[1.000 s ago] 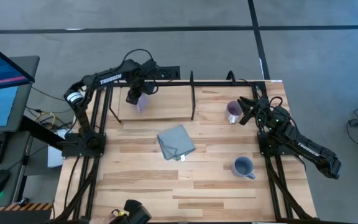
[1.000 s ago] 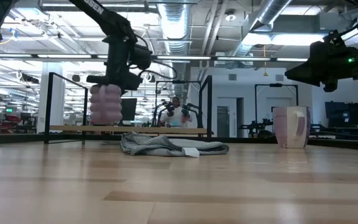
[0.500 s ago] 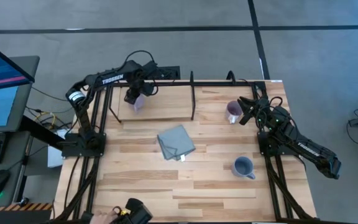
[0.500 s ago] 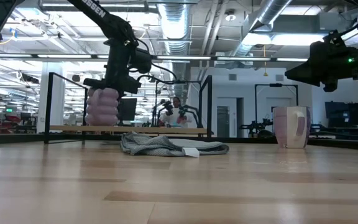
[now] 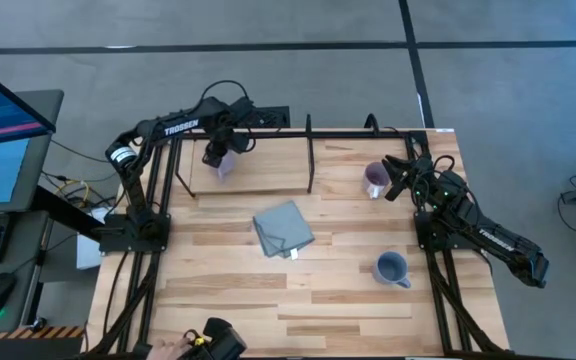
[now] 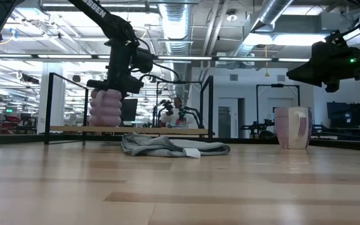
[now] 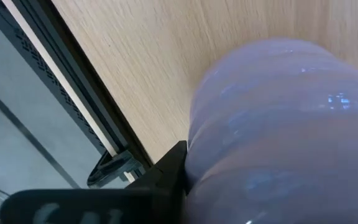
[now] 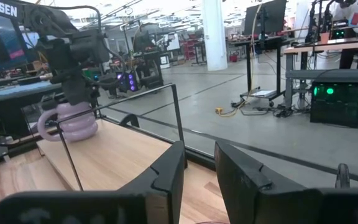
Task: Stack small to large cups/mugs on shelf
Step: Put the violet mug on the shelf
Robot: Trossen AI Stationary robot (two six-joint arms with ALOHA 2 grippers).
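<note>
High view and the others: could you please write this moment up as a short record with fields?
Left gripper: at the top of the light purple ribbed mug, low over the shelf's light wood board; contact with the board cannot be told
Right gripper: open, empty, beside the pale pink-white mug with dark purple inside
Blue-grey mug: on the wooden tabletop, near the right arm's base
Folded grey-blue cloth: mid-table, in front of the shelf
Mugs stacked: none yet

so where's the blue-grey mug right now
In the high view the blue-grey mug stands on the bare tabletop at the right, off the shelf, beside the right arm's base and right of the folded cloth.
</note>
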